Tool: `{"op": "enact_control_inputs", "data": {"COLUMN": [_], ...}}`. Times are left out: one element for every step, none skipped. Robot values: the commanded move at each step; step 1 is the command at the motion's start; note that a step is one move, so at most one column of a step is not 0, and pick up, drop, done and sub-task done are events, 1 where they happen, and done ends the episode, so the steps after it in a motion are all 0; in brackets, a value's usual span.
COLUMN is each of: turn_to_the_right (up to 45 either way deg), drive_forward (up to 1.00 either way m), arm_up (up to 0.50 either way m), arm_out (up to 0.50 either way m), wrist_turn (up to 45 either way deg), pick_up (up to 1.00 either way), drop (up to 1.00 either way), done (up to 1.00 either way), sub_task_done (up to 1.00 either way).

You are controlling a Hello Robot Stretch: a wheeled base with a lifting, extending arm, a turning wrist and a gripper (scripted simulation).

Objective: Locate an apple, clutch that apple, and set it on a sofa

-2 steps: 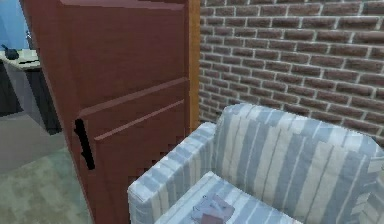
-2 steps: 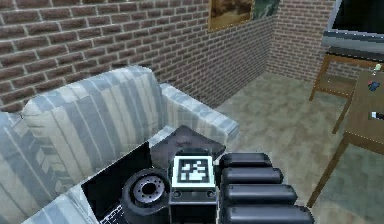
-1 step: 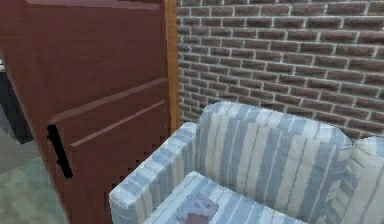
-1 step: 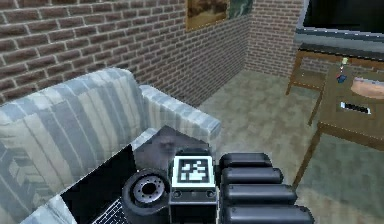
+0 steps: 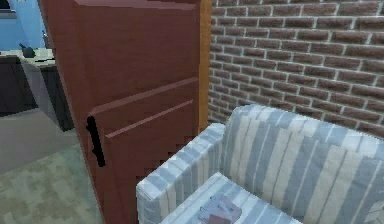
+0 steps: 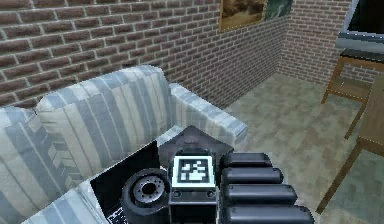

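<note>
Arm (image 6: 255, 185) and pincer (image 6: 140, 192) near striped sofa (image 6: 100, 115)

The door (image 5: 130, 90) is reddish-brown with a black handle (image 5: 96, 141). The wall (image 5: 300, 50) is red-brown brick with pale mortar. The sofa (image 5: 300, 160) has pale blue and cream stripes.

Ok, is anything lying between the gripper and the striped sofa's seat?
Yes. A dark flat thing lies on the seat of the blue and white striped fabric sofa, right at the gripper. The forward view shows a small flat greyish thing on the cushion too.
</note>
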Motion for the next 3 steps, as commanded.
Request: {"op": "enact_control_inputs", "data": {"turn_to_the_right": [0.0,0.0,0.0], "drive_forward": [0.00,0.00,0.00], "arm_up": [0.00,0.00,-0.30], "arm_out": [0.44,0.00,0.00], "wrist_turn": [0.0,39.0,0.0], "pick_up": [0.00,0.00,0.00], "drop": [0.00,0.00,0.00], "done": [0.00,0.00,0.00], "sub_task_done": [0.00,0.00,0.00]}}
